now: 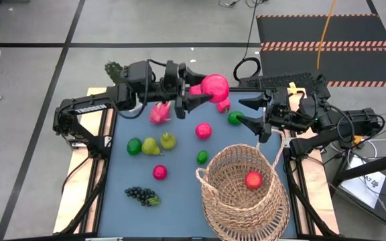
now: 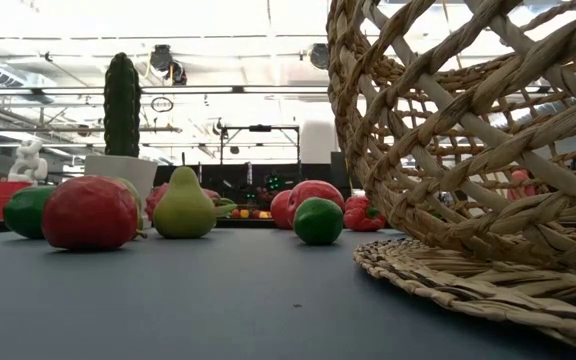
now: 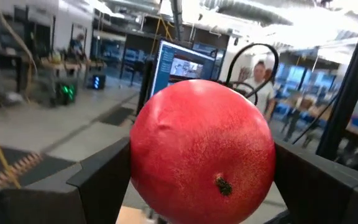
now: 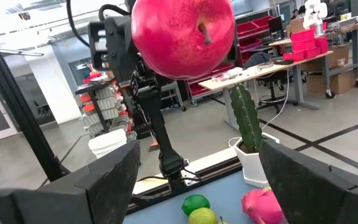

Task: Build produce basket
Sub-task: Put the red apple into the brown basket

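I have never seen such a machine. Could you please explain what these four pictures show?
Two robot arms work at a blue table. One picture looks down from above, one looks level across the table, and two come from cameras on the arms' wrists. The left pincer holds a big red apple in the air. The right pincer is open and empty, facing it. Small toy fruits lie on the table. A wicker basket has one red fruit inside. A potted cactus stands at the far edge.
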